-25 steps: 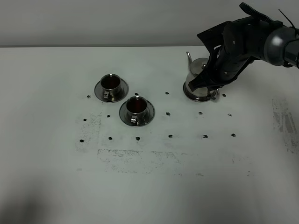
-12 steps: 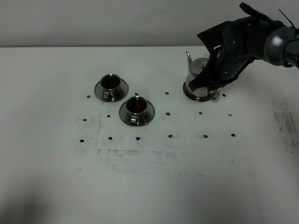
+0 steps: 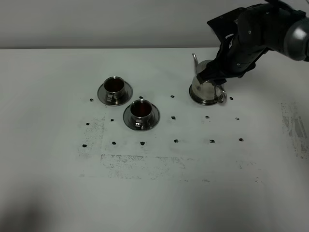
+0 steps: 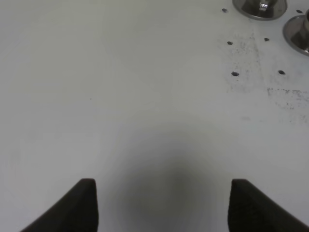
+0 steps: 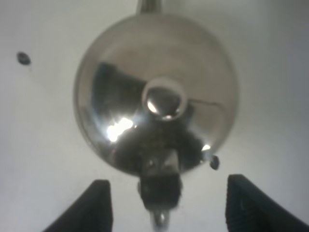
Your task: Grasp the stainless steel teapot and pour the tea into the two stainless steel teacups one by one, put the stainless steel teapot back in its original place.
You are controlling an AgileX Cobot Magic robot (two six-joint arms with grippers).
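Observation:
The stainless steel teapot [image 3: 206, 87] stands upright at the back right of the table, on its round steel disc [image 3: 204, 101]. My right gripper [image 3: 213, 76] hovers just above it, open and empty. In the right wrist view the lid knob [image 5: 165, 99] and the loop handle [image 5: 159, 186] lie between the spread fingers [image 5: 98, 207]. The two steel teacups [image 3: 115, 89] [image 3: 141, 112] sit on flared saucers at centre left, each holding dark reddish tea [image 3: 141, 108]. My left gripper [image 4: 164, 205] is open over bare table, and both cups show at the edge of its view [image 4: 260, 6].
The white table [image 3: 154, 183] carries small black dot marks [image 3: 175, 141] and grey scuffs in front of the cups and teapot. The table's far edge runs behind the teapot. The left arm is out of the exterior view.
My right gripper has risen off the teapot's handle and now sits higher above the pot. The teapot and cups have not moved.

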